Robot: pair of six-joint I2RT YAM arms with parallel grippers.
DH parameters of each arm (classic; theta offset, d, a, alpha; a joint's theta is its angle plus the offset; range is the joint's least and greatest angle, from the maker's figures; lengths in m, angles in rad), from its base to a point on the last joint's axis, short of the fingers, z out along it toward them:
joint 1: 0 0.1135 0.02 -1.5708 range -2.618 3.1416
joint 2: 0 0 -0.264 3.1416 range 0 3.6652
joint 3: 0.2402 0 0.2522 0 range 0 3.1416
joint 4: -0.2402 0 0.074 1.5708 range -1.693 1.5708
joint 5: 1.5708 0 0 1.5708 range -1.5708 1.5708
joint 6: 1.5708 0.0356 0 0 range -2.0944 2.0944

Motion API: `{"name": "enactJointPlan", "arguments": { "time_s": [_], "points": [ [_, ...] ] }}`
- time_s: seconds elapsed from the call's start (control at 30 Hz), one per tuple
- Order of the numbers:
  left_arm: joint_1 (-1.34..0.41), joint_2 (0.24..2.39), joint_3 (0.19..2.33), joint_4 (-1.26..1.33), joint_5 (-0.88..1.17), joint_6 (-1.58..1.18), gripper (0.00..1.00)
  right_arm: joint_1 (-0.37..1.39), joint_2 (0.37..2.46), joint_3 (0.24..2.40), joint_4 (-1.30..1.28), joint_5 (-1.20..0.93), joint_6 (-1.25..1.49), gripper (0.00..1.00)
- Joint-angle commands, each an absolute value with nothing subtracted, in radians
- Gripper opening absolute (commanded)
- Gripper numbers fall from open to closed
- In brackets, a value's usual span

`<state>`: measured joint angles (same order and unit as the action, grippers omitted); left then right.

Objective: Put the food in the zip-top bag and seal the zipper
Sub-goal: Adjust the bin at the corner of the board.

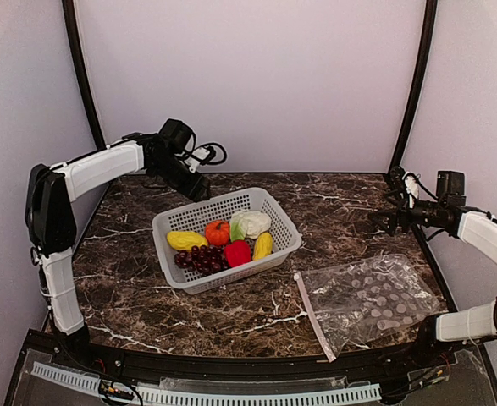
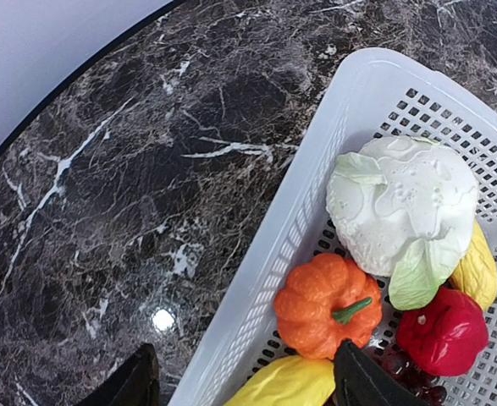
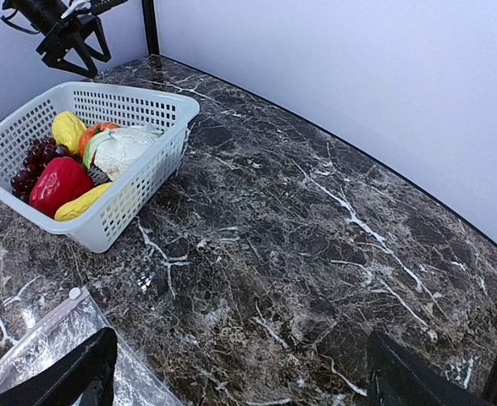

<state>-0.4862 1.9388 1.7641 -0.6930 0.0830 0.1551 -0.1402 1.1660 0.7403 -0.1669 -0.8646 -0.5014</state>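
The food lies in a white perforated basket (image 1: 275,213): cauliflower (image 1: 251,223), orange pumpkin (image 2: 326,306), red pepper (image 1: 238,253), two yellow pieces (image 1: 185,240) and a dark grape bunch (image 1: 199,258). The clear zip-top bag (image 1: 367,300) lies flat and empty at the front right, its whitish zipper (image 1: 314,315) along the left edge. My left gripper (image 2: 248,385) hovers open over the basket's back-left wall, one finger outside and one above the pumpkin, holding nothing. My right gripper (image 3: 244,381) is open over bare table, beyond the bag's far corner (image 3: 45,347).
The dark marble table (image 1: 129,279) is closed in by pale walls with black corner posts (image 1: 411,93). The basket sits at its middle and the bag near the front edge.
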Motion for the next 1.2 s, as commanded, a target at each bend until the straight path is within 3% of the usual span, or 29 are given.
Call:
{"name": "enactJointPlan", "arguments": {
  "time_s": [0.0, 0.23, 0.37, 0.5, 0.67, 0.9, 1.17],
  "points": [
    [-0.494, 2.015, 1.840, -0.733, 0.153, 0.226, 0.69, -0.141, 1.169, 0.762, -0.181, -0.880, -0.516, 0.98],
    [-0.492, 2.119, 1.883, -0.720, 0.144, 0.255, 0.64, -0.142, 1.179, 0.762, -0.183, -0.877, -0.520, 0.98],
    [-0.491, 2.142, 1.899, -0.714, 0.107, 0.238, 0.50, -0.141, 1.189, 0.764, -0.186, -0.880, -0.522, 0.98],
    [-0.491, 2.136, 1.908, -0.749, 0.071, 0.194, 0.29, -0.141, 1.198, 0.767, -0.187, -0.879, -0.521, 0.97],
    [-0.489, 2.064, 1.846, -0.805, 0.050, 0.098, 0.18, -0.107, 1.241, 0.848, -0.333, -0.869, -0.578, 0.88],
    [-0.489, 1.756, 1.429, -0.668, -0.038, -0.165, 0.11, 0.047, 1.225, 0.870, -0.607, -0.678, -0.765, 0.80],
    [-0.513, 1.330, 1.007, -0.488, -0.005, -0.543, 0.03, 0.075, 1.150, 0.840, -0.860, -0.556, -0.922, 0.74]
  ]
}}
